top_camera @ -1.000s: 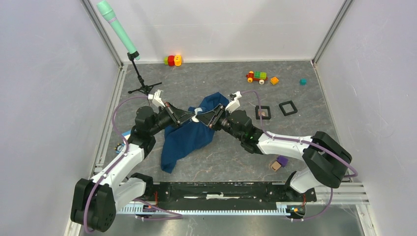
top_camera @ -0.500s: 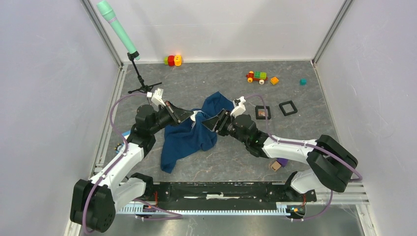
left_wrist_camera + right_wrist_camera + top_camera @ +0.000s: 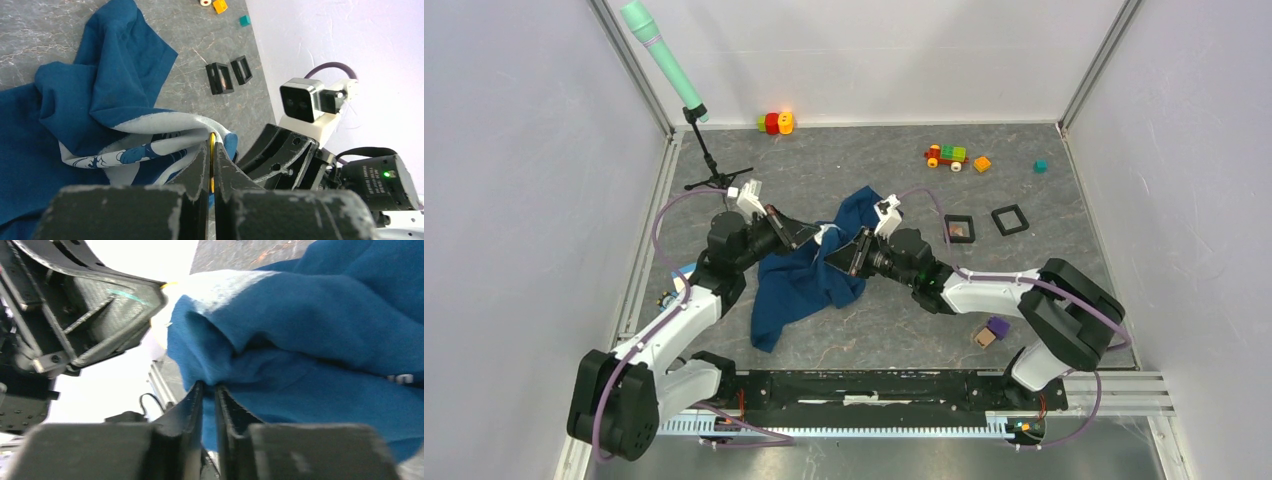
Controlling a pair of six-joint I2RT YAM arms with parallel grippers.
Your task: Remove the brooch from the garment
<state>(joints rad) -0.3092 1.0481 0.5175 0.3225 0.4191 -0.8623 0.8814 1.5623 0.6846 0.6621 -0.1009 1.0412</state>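
grey marbled table [image 3: 874, 160], white walls [image 3: 524, 200]; left hand [image 3: 211, 150] and right hand [image 3: 209, 387] tight on blue garment [image 3: 799, 285]

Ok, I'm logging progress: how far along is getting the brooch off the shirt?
Done: both claws have hold. In hand: left claw pinches a yellow sliver, likely the brooch, at the printed fold; right claw clamps the blue T-shirt beside it. Remaining: pulling them apart; the fabric wraps the sliver.

My left gripper [image 3: 213, 145] is matte black, a yellow sliver [image 3: 212, 137] showing between its tips. The garment [image 3: 804, 285] is dark blue, its print [image 3: 150, 131] white with blue cartoon outlines. The table [image 3: 854, 160] is grey with pale veining; two square frames [image 3: 209, 80] are black.
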